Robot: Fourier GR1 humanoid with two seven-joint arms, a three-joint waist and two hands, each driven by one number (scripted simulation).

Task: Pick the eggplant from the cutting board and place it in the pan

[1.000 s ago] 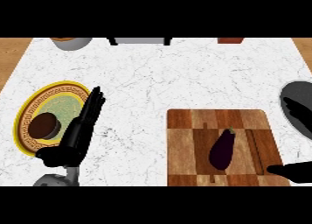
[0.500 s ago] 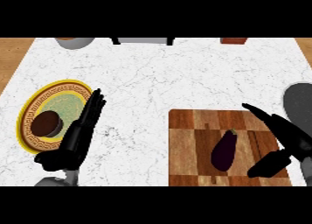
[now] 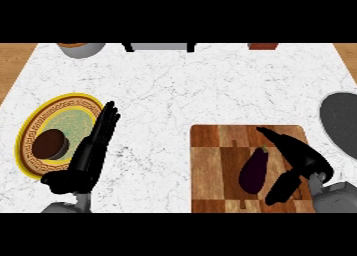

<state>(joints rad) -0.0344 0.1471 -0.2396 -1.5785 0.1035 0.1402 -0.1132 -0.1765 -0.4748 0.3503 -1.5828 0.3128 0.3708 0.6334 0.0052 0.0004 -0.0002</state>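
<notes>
Eggplant (image 3: 254,170) lies on the board (image 3: 212,170), near the middle, stem end pointing away from us. We have our right hand (image 3: 299,162) over the board's right part, just beside the eggplant, fingers spread and thumb low, grasping nothing. The pan (image 3: 346,125) sits at the counter's right edge, apart from the board. Our left hand (image 3: 89,157) is held above the counter (image 3: 196,85) with fingers straight and released, over the right edge of a yellow plate (image 3: 70,107) that carries a brown round item (image 3: 49,144).
</notes>
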